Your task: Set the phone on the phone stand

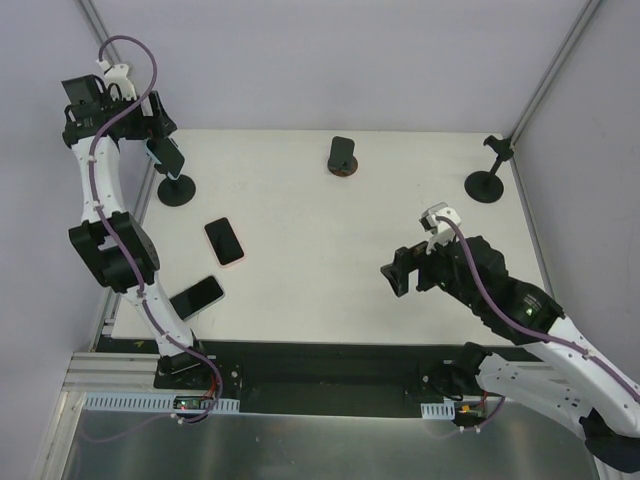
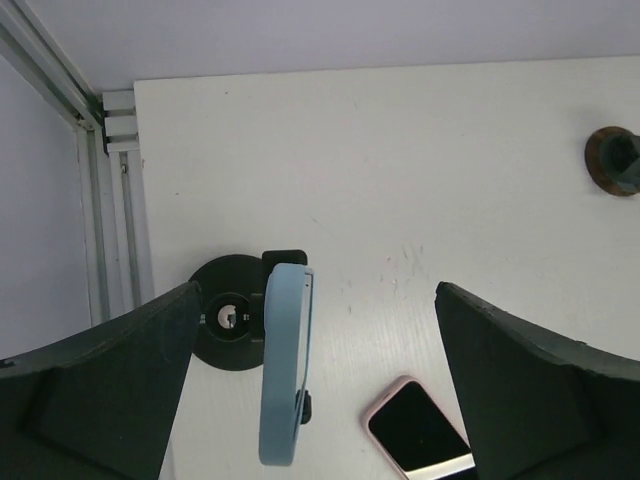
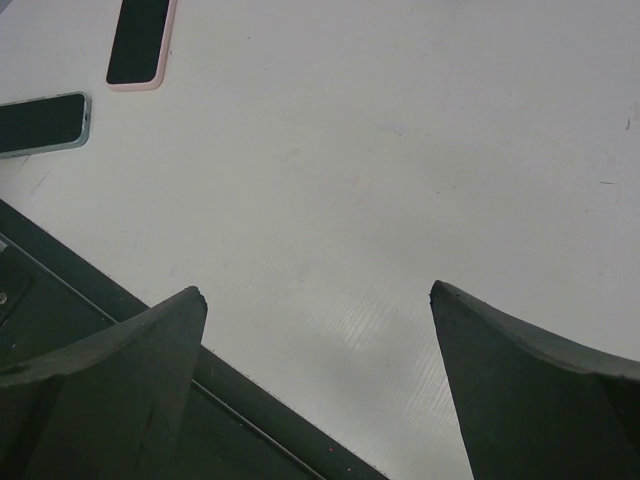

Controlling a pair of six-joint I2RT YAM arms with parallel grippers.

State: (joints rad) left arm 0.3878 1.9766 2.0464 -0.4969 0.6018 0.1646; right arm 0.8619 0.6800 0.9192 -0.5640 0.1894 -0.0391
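A blue-cased phone (image 2: 285, 360) stands on edge in a black phone stand (image 2: 228, 325) at the table's far left; it also shows in the top view (image 1: 167, 155). My left gripper (image 2: 318, 292) is open above it, jaws well apart on either side, not touching it; in the top view it (image 1: 152, 122) hangs high over that stand (image 1: 178, 190). A pink-cased phone (image 1: 224, 241) and a grey phone (image 1: 196, 296) lie flat at the left. My right gripper (image 1: 393, 272) is open and empty over the right middle, and so it appears in its wrist view (image 3: 318, 292).
A second stand (image 1: 342, 157) at the back middle holds a dark phone. An empty black stand (image 1: 487, 180) is at the back right. The pink phone (image 3: 140, 40) and the grey phone (image 3: 40, 122) show in the right wrist view. Frame posts stand at the corners.
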